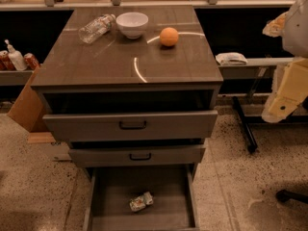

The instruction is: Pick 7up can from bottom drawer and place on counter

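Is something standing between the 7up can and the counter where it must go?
Two partly-open upper drawers jut out between the 7up can in the bottom drawer and the counter. Nothing visible separates it from the gripper, at the right edge.

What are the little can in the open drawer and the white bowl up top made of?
The can looks like thin metal: crumpled, silvery. The bowl seems ceramic or plastic: smooth, glossy white. The pincer hangs at the right edge.

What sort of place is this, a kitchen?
Probably an office kitchenette or test lab: a counter with bowl, orange and bottle, open drawers, speckled floor. The gripper hangs at the right edge.
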### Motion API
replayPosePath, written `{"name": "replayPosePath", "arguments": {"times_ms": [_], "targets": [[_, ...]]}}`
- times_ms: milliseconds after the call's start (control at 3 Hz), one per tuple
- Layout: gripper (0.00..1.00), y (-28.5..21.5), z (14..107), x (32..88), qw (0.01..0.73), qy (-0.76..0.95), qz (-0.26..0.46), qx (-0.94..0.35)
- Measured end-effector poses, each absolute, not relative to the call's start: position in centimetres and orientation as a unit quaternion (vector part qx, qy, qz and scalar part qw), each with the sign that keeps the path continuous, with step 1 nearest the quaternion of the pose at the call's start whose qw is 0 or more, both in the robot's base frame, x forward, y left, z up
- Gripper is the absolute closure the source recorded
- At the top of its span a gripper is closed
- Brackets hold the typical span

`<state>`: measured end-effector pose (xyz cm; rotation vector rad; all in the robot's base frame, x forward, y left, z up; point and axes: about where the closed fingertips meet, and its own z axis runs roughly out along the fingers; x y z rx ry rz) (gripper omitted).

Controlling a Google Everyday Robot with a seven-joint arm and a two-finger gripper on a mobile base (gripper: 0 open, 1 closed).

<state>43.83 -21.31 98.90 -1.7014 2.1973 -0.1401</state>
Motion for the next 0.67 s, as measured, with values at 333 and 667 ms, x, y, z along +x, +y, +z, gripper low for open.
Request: {"name": "replayPosePath", "arguments": {"times_ms": [333, 667], "targets": [[0.0, -21.3, 98.9, 43.8, 0.179, 0.777, -0.05, -0.602], [0.0, -19.9, 96.3, 44.0, 0.19, 0.764, -0.03, -0.616]]}}
